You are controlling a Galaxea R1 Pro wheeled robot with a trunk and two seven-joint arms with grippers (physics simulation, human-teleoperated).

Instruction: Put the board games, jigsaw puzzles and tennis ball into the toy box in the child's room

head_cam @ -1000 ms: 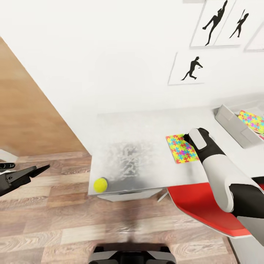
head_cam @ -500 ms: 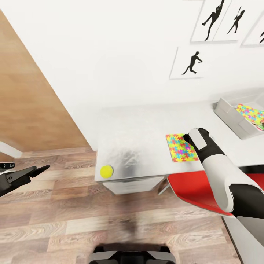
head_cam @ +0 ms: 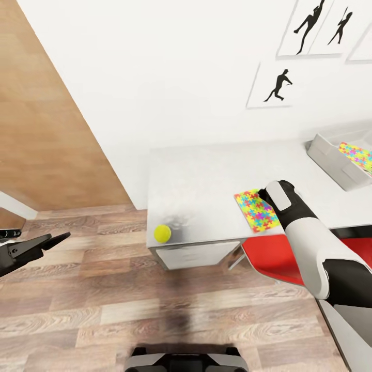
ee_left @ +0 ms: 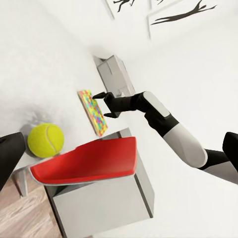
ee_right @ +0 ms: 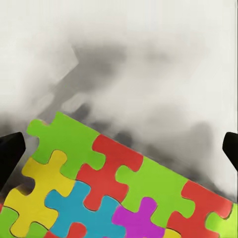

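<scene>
Reaching over the pale grey table, the right hand holds the far edge of a jigsaw puzzle above the tabletop near the table's front edge. In the left wrist view its two dark fingers are spread apart with the held puzzle at them, and in the right wrist view the fingertips stand wide at either side above the puzzle's green, red, yellow and blue pieces. A tennis ball sits on the table's front corner, well apart from the puzzle. At the far right of the table stands the grey toy box, with a second jigsaw puzzle lying inside it. A red chair is pushed in beside the table, below the right arm. The left hand hangs low over the wood-plank floor, well away from the table; its dark fingers are wide open with nothing in them. Silhouette pictures hang on the white wall.
</scene>
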